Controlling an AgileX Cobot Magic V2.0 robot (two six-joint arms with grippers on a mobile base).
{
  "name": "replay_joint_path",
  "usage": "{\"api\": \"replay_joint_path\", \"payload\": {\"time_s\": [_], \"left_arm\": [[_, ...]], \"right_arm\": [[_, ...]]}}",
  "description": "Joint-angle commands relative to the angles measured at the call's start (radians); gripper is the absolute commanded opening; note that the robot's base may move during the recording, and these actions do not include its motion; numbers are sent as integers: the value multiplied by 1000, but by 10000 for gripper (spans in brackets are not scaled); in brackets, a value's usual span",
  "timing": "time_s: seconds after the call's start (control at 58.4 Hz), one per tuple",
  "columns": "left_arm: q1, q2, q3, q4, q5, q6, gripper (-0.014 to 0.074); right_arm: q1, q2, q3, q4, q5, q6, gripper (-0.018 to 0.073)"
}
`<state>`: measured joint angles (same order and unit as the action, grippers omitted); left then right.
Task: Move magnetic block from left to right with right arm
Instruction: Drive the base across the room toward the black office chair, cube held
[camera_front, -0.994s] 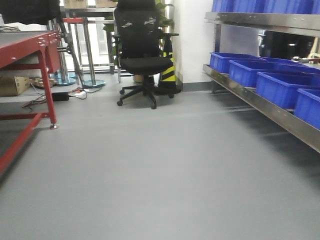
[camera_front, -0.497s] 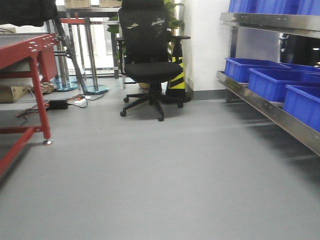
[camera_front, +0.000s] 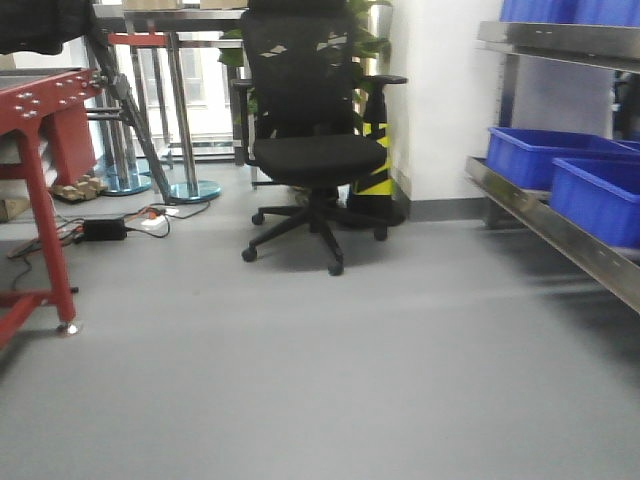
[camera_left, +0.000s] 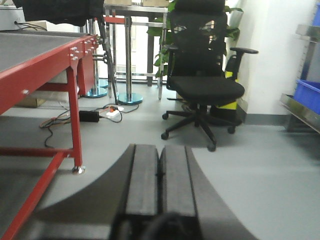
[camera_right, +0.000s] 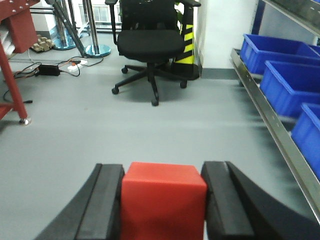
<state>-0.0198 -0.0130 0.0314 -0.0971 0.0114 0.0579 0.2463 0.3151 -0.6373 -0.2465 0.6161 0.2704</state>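
Between the two dark fingers of the right hand (camera_right: 162, 172) sits the magnetic block (camera_right: 163, 205), clamped by its side faces and carried clear above the floor (camera_right: 100, 135); the left hand (camera_left: 160, 150) has its fingers pressed together on nothing.

Slipping looks like the main risk; the block's faces appear smooth and only two of them are gripped, so a jolt or a quick swing could work it loose, and it would drop to the floor and might tumble out of reach. The right of the front view is smeared, so the base may be in motion, which would add to that risk; a looser grip would too.

On the right, the steel shelf rail (camera_right: 270, 120) runs along the floor with blue bins (camera_right: 280, 55) on it; its edge is the nearest thing a sideways reach could strike. Ahead stand the office chair (camera_front: 315, 150) and a yellow-and-black cone (camera_front: 378, 165); to the left are the red bench (camera_front: 40, 110) and cables (camera_front: 105, 228) by its leg. Between them the floor lies bare and wide; no setting-down spot is in view.
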Motion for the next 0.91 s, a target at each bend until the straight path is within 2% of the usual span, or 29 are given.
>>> {"api": "replay_joint_path", "payload": {"time_s": [0.0, 0.891], "left_arm": [[-6, -10, 11, -5, -90, -6, -126], [-6, -10, 11, -5, -90, -6, -126]], "right_arm": [[-3, 12, -27, -14, -84, -8, 134], [-3, 12, -27, -14, -84, -8, 134]]}}
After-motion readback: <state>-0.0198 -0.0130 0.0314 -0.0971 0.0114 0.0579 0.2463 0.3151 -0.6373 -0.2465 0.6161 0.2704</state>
